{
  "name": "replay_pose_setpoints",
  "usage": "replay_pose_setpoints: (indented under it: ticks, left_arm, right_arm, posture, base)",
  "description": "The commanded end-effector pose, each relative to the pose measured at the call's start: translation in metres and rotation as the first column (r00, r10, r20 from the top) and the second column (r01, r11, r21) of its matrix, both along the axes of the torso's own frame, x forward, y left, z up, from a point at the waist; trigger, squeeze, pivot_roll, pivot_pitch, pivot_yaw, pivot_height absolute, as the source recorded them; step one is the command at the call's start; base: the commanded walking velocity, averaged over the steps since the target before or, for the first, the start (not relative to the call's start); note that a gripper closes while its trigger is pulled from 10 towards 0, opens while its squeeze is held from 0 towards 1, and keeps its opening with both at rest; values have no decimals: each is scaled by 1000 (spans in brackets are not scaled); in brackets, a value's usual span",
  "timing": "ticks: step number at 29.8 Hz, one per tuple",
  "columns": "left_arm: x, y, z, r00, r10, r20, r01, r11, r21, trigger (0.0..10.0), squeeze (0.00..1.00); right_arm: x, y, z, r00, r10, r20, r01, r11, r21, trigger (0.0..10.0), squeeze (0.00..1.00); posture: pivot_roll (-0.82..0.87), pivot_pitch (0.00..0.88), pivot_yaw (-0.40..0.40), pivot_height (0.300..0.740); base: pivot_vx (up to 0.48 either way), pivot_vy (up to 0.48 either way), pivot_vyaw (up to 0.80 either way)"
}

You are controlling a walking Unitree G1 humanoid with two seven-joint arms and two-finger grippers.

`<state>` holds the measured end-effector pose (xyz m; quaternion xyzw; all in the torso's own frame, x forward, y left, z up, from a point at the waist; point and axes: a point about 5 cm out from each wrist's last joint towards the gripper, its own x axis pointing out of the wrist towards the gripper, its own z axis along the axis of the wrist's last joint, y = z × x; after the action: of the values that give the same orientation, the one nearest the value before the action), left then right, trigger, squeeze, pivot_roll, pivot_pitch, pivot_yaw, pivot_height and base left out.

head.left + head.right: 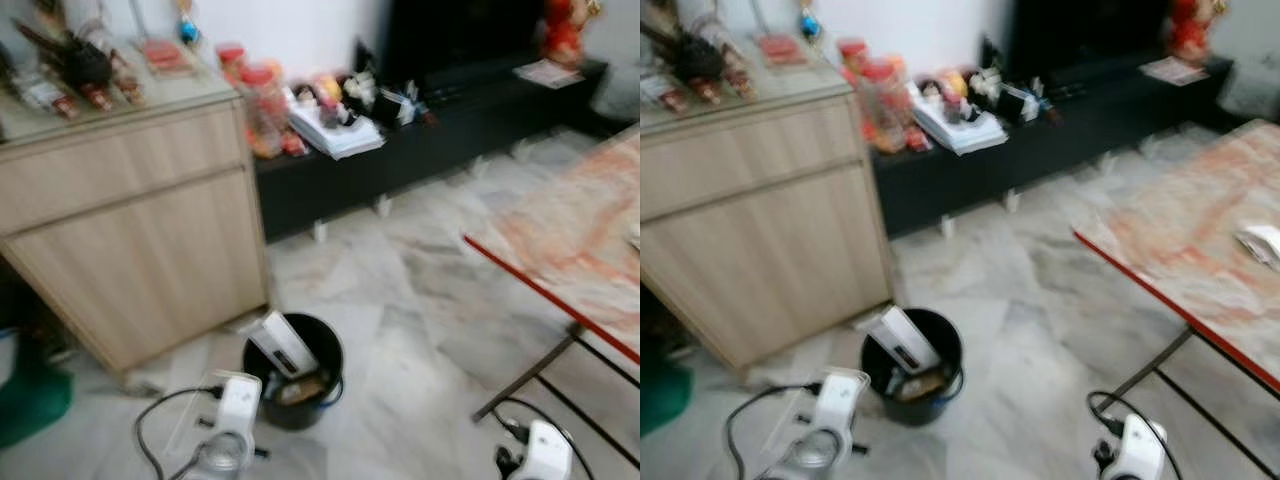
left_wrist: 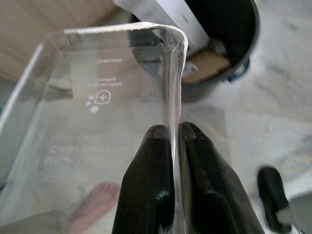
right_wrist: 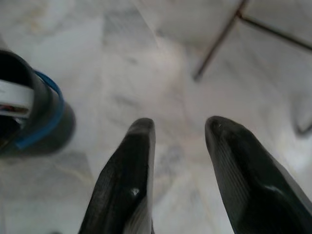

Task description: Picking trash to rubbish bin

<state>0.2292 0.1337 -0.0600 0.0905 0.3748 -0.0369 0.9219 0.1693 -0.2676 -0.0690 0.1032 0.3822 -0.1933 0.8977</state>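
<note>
- a wooden cabinet (image 1: 130, 220) stands at far left with cluttered ornaments on top, too blurred to name.
- the left gripper (image 2: 174, 141) pinches the thin edge of a clear plastic tray (image 2: 97, 112), fingers closed tight on one wall; gripping the rim seems the only way to carry something this flimsy and flat-sided.
- the tray hangs just beside and short of the black rubbish bin (image 1: 293, 370), which sits on the marble floor near the cabinet's corner; by the look of it the piece is being brought over for dropping, not yet above the opening.
- a white box (image 1: 283, 343) leans upright inside the bin with brown cardboard beneath it, so the bin is already part full and the tray may need to slot in alongside.
- faint printing on the tray is mirrored and only partly readable; a bare foot shows through the plastic, its owner cut off.
- the right gripper (image 3: 178, 146) hangs idle over bare floor, fingers parted and holding nothing.
- at far right a red-edged table (image 1: 1200, 250) carries a white scrap, too blurred to identify.
</note>
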Motion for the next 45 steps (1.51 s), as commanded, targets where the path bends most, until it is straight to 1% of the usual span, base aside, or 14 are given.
replay_pose_setpoints:
  ticks: [1,13,22,26,45]
  left_arm:
    - [1,13,1,1000,12,2,-12,999,33,10000,0]
    - [2,11,1,1000,10,7,-10,999,31,10000,0]
    - [4,11,2,1000,11,12,-11,1000,30,10000,0]
    - [8,11,5,1000,17,27,-18,1000,25,10000,0]
    - [15,7,10,999,10,47,-11,1000,15,10000,0]
  right_arm:
    - [6,4,1,1000,-1,18,0,1000,11,10000,0]
    - [5,2,2,1000,-6,18,5,1000,11,10000,0]
    - [6,2,2,1000,6,18,-6,1000,7,10000,0]
    - [6,2,2,1000,4,18,-4,1000,8,10000,0]
    - [7,1,3,1000,-10,21,10,1000,8,10000,0]
  posture:
    - [-61,10,-57,740]
    - [-63,0,-60,740]
    - [-63,14,-65,740]
    - [-60,26,-72,740]
    - [-66,43,-73,740]
  base:
    - [315,0,0]
    - [319,0,0]
    - [317,0,0]
    - [320,0,0]
    - [318,0,0]
